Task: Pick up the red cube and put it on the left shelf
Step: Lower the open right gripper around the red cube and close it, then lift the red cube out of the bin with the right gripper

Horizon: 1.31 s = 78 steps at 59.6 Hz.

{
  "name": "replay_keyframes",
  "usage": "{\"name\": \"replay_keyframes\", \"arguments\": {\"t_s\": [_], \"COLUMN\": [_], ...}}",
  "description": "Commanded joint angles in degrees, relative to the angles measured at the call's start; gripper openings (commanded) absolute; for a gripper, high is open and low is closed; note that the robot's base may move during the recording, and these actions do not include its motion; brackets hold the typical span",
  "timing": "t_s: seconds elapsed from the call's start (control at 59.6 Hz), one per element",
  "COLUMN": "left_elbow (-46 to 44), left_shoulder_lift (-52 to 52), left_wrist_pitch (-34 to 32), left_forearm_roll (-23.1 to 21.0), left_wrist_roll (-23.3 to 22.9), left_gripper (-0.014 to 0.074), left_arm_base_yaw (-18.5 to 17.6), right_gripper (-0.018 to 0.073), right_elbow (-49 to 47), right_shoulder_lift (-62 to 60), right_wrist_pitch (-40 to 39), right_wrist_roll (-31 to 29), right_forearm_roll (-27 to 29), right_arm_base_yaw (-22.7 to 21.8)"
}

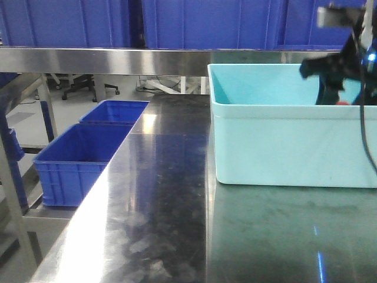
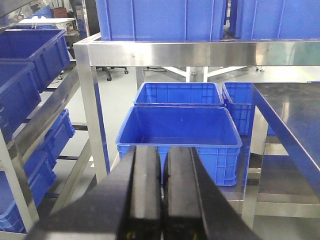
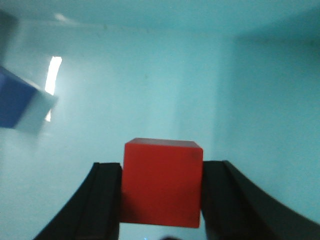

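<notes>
In the right wrist view the red cube (image 3: 162,182) sits squeezed between two black fingers (image 3: 105,200), so my right gripper (image 3: 162,170) is shut on it inside the pale cyan bin (image 3: 150,75). From the front, that gripper (image 1: 337,88) hangs in the bin's far right corner and only a sliver of the red cube (image 1: 343,102) shows over the bin's wall. My left gripper (image 2: 164,150) is shut with nothing in it, pointing over the floor beside the table. The left shelf (image 2: 47,112), slanted steel rails carrying blue crates, runs along that view's left side.
The cyan bin (image 1: 283,147) stands on the steel table (image 1: 165,206). A blue and white block (image 3: 17,105) lies in the bin, left of the cube. Two open blue crates (image 1: 76,159) sit low beside the table. A steel rail (image 1: 106,59) with blue crates crosses overhead.
</notes>
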Motion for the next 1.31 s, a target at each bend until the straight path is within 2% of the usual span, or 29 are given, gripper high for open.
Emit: {"name": "replay_keyframes", "arguments": {"t_s": [0.0,0.201,0.419,0.973,1.292], "left_elbow": [1.41,1.41,1.41,1.41,1.41], "left_shoulder_lift": [-0.86,-0.86,-0.86,-0.86,-0.86], "left_wrist_pitch": [-4.97,-4.97,-4.97,-4.97,-4.97], "left_forearm_roll": [-0.07,-0.07,-0.07,-0.07,-0.07], "left_wrist_roll": [-0.12,-0.12,-0.12,-0.12,-0.12], "left_gripper": [0.0101,0.0101,0.0101,0.0101,0.0101], "left_arm_base_yaw": [0.07,0.07,0.07,0.07,0.07], "right_gripper": [0.0055,0.0055,0.0055,0.0055,0.0055], "right_elbow": [-1.85,-1.55,-0.56,27.46,30.14], "right_shoulder_lift": [-7.82,-19.53,-30.42,-59.83,-63.48], "right_wrist_pitch": [-5.34,-5.53,-1.38,-13.01,-14.38], "right_wrist_roll": [-0.06,-0.06,-0.17,-0.17,-0.17], "right_forearm_roll": [-0.05,-0.05,-0.05,-0.05,-0.05], "right_arm_base_yaw": [0.08,0.98,3.82,4.74,4.74]}}
